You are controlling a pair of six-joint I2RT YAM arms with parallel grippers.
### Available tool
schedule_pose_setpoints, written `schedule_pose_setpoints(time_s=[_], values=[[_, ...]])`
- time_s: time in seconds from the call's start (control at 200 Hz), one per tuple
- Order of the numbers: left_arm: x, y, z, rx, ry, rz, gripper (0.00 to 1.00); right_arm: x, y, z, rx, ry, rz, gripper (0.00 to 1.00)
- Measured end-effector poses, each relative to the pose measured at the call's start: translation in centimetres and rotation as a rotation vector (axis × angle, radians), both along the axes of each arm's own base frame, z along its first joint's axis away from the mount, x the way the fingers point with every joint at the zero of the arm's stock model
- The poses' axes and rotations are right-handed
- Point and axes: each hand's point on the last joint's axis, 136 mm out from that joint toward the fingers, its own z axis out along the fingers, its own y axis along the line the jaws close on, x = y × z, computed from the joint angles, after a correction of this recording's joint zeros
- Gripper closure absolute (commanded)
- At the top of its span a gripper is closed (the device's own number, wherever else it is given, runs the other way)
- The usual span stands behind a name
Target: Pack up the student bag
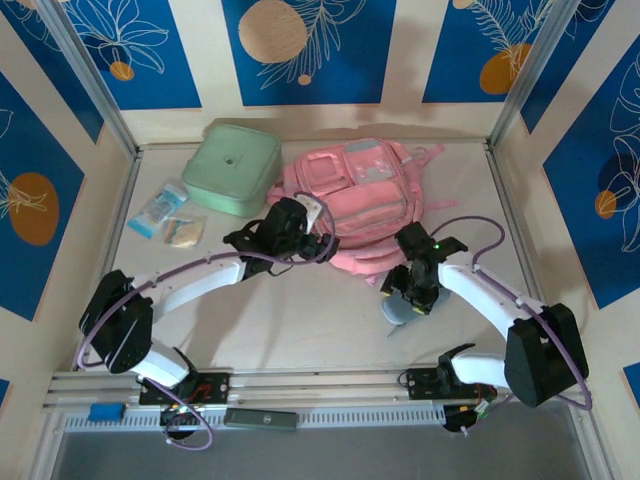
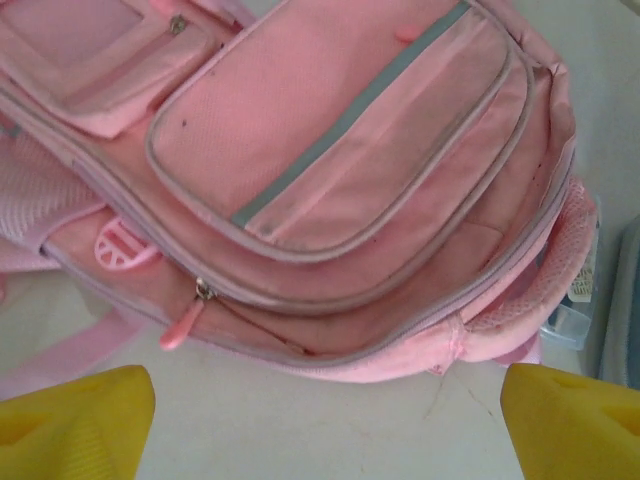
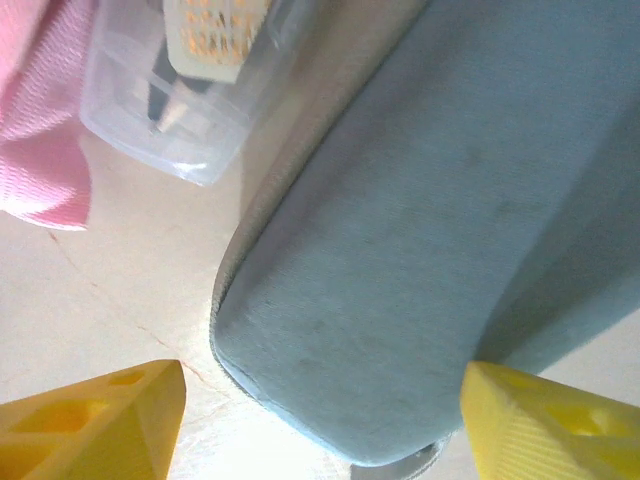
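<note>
Left gripper (image 2: 320, 430): fingers spread wide, empty; student bag (image 2: 350, 170) at 12 o'clock, flat on the table (image 1: 300, 320), its pink front pocket zipped. Right gripper (image 3: 320, 425): fingers apart, straddling a grey-blue pouch (image 3: 420, 230); clear plastic box (image 3: 170, 100) at 11 o'clock, contents unclear.

One pink backpack (image 1: 355, 200), one mint green zip case (image 1: 232, 168), two packets (image 1: 160, 208) at nine o'clock, one grey-blue pouch (image 1: 400, 310), one clear plastic box (image 3: 150, 100).
</note>
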Motion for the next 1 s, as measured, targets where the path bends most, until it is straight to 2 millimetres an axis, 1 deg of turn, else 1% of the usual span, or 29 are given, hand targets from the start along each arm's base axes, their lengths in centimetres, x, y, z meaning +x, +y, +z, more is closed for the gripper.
schedule_pose_setpoints(time_s=[0.035,0.07,0.14,0.195,0.25,0.36,0.5,0.61,0.695,0.795,0.875,1.0], values=[[0.2,-0.2,0.1,0.005,-0.009,-0.006,0.10,0.3,0.2,0.4,0.002,-0.014,0.018,0.29],[0.5,-0.3,0.3,0.009,-0.017,-0.013,0.10,0.7,0.6,0.9,0.004,-0.032,0.047,0.26],[0.8,-0.5,0.2,0.014,-0.027,-0.018,0.10,1.1,1.3,1.8,0.004,-0.052,0.088,0.12],[1.0,-0.5,0.1,0.019,-0.031,-0.019,0.10,1.2,1.5,2.2,-0.007,-0.051,0.104,0.05],[1.2,-0.3,0.0,0.021,-0.028,-0.015,0.10,1.1,1.0,2.2,-0.030,-0.036,0.080,0.00],[1.4,-0.2,-0.2,0.019,-0.021,-0.012,0.09,0.1,-0.1,1.6,-0.065,0.005,0.001,0.01],[1.4,-0.3,-0.3,0.009,-0.016,-0.022,0.08,-2.1,-1.9,-0.3,-0.091,0.073,-0.135,0.01],[1.4,-0.4,-0.3,-0.002,-0.016,-0.030,0.07,-2.9,-2.7,-1.7,-0.056,0.112,-0.248,0.01],[1.4,-0.2,-0.7,-0.002,-0.008,-0.029,0.07,-2.7,-2.6,-2.1,-0.031,0.112,-0.304,0.01],[1.3,0.4,-1.9,0.013,0.009,-0.022,0.06,-1.5,-1.8,-1.8,0.018,0.066,-0.345,0.01],[1.2,1.0,-2.7,0.024,0.025,-0.015,0.06,-0.9,-1.5,-1.7,0.038,0.048,-0.388,0.01],[1.4,1.4,-3.0,0.024,0.033,-0.004,0.05,-0.4,-1.1,-2.1,0.063,0.029,-0.438,0.01]])
